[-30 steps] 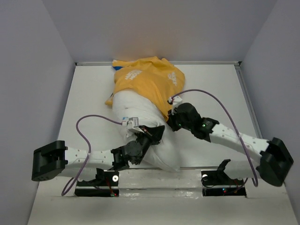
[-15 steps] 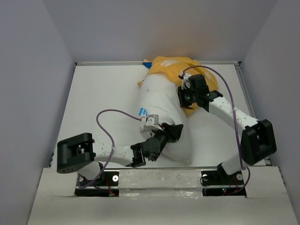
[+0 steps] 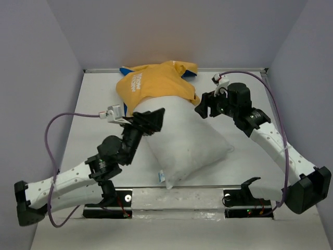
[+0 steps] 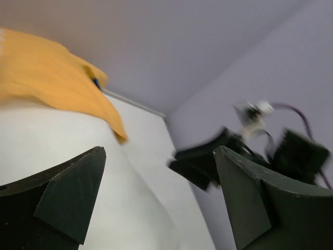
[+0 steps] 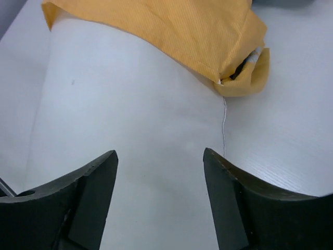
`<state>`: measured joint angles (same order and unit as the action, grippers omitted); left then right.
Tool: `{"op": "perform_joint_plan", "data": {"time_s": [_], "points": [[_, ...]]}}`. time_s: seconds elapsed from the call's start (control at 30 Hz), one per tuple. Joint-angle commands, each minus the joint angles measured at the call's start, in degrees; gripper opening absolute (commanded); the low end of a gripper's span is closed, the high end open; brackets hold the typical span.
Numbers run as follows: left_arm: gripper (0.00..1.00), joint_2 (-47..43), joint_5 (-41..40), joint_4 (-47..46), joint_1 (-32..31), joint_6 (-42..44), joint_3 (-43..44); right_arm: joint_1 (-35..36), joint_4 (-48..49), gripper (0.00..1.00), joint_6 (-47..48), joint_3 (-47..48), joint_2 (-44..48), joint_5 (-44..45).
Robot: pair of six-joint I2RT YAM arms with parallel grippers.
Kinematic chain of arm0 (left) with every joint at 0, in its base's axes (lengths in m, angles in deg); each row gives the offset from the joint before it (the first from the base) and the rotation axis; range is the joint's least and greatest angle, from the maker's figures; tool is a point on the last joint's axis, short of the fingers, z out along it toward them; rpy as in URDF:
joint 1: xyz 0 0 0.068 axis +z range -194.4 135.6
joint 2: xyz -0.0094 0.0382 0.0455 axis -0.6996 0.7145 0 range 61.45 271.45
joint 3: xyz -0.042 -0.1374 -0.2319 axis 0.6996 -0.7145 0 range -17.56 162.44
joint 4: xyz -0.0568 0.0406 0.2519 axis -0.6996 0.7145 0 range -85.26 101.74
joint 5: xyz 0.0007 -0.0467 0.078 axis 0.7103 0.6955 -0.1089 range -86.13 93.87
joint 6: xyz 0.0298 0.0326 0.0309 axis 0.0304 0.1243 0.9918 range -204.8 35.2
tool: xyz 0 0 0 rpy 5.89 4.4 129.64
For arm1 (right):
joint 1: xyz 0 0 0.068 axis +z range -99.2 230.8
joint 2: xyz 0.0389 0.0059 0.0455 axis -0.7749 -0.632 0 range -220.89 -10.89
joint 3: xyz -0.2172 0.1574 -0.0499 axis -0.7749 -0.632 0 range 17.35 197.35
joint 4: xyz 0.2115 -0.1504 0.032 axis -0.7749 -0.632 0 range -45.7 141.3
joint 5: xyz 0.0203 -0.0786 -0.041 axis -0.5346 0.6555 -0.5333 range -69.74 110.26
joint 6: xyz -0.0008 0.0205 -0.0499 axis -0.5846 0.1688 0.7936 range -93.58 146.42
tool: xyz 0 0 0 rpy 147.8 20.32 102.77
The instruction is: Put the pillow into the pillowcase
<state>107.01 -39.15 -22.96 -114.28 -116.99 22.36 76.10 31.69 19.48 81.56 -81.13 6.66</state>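
Note:
The white pillow point(image 3: 184, 143) lies slantwise on the table, its tagged corner toward the near edge. Its far end is inside the mustard-yellow pillowcase point(image 3: 156, 83), whose blue face peeks out at the back. My left gripper point(image 3: 154, 121) hovers open at the pillow's left shoulder, just below the pillowcase's hem. My right gripper point(image 3: 204, 105) stands open beside the right corner of the hem. In the left wrist view the open left gripper point(image 4: 158, 156) frames the pillow point(image 4: 62, 156) and pillowcase point(image 4: 52, 78). In the right wrist view the open right gripper point(image 5: 160, 156) is over the pillow point(image 5: 130, 109), with the pillowcase point(image 5: 171, 31) beyond.
The white table point(image 3: 99, 99) is walled by a low rail at the back and grey walls on both sides. The pillow's side seam runs from the pillowcase corner. Purple cables loop off both wrists.
Both grippers have opened and let go. The pillow and pillowcase have swung back to the left. The left arm has stretched out leftward; the right arm has shifted right.

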Motion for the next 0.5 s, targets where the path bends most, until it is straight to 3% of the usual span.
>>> {"op": "perform_joint_plan", "data": {"time_s": [0.0, 0.07, 0.17, 0.3, 0.47], "points": [[0.99, -4.86, 10.40, 26.33, 18.18, -4.64, -0.71, 0.19, 1.42, 0.75, -3.16, -0.22, 3.96, -2.63], [0.99, -7.41, 10.69, 34.95, 23.80, -5.87, -2.90, 3.76, 0.47, 0.76, -3.26, -0.22, 6.16, -6.43], [0.99, -8.91, 11.29, 38.15, 27.60, -5.43, -6.42, 9.31, 0.02, 0.78, -3.52, -1.45, 7.31, -3.54], [0.97, -2.35, 18.57, 32.29, 37.35, -1.67, -7.85, 20.37, 0.63, 0.78, -6.58, -1.01, 3.01, 1.04], [0.93, 11.53, 18.95, 31.30, 40.36, 6.49, 1.44, 27.17, 2.57, 0.79, -7.91, -3.73, -1.99, 10.77]]}}
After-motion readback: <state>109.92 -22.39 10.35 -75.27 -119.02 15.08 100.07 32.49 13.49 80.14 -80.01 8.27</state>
